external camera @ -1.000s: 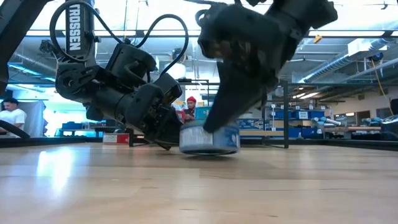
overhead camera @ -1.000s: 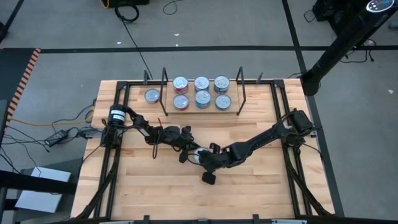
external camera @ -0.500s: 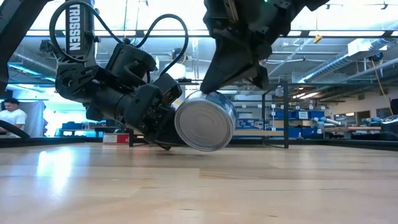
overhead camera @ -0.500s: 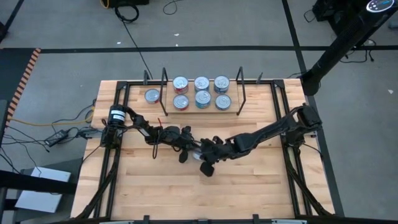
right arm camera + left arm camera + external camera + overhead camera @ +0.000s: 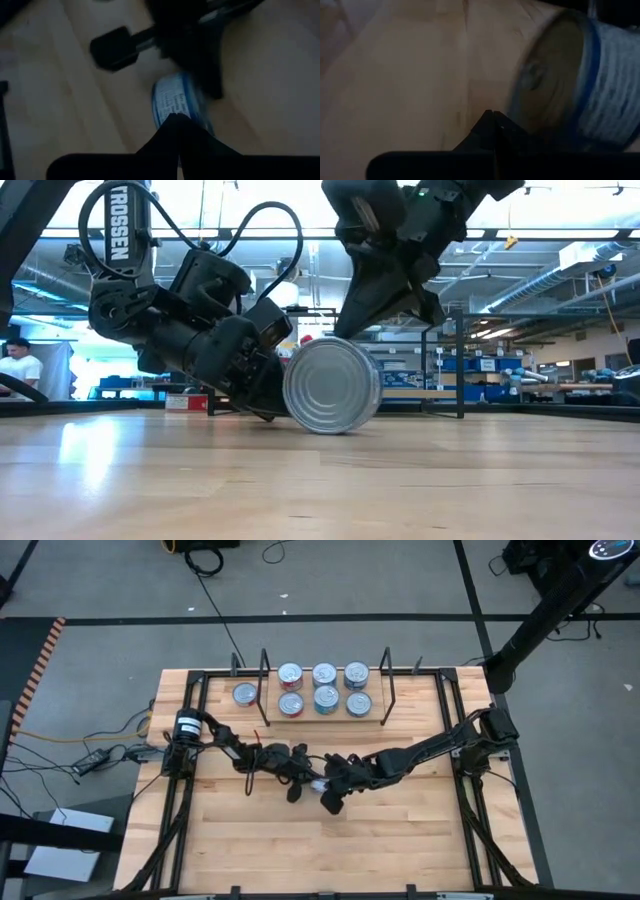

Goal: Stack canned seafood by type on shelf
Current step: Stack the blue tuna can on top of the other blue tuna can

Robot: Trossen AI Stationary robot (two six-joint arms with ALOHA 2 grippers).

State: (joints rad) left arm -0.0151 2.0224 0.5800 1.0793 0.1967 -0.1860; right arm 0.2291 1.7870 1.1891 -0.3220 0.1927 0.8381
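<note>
- In the middle of the high view, the two grippers meet over the wooden table point(image 5: 250, 840).
- The left gripper point(image 5: 300, 780) sits low by the table, left of the middle. Its fingers are closed tight and hold nothing.
- The right gripper point(image 5: 335, 788) comes in from the right side. Its fingers are closed too, and they press on a blue tin point(image 5: 331, 385) but do not wrap around it.
- In the low view the blue tin stands on its edge on the table, in the middle of the frame. Its shiny round face looks at the camera.
- The left gripper touches the tin on the tin's left side. The right gripper touches it from above.
- The left wrist view shows the same tin tipped up, with its blue label, just past the closed fingertips.
- The shelf point(image 5: 325, 721) is in the upper middle of the high view. Six tins point(image 5: 324, 688) sit on it in two rows of three.
- One more tin point(image 5: 245, 694) lies on the table just left of the shelf.
- A person point(image 5: 18, 365) shows far back at the left edge of the low view.
</note>
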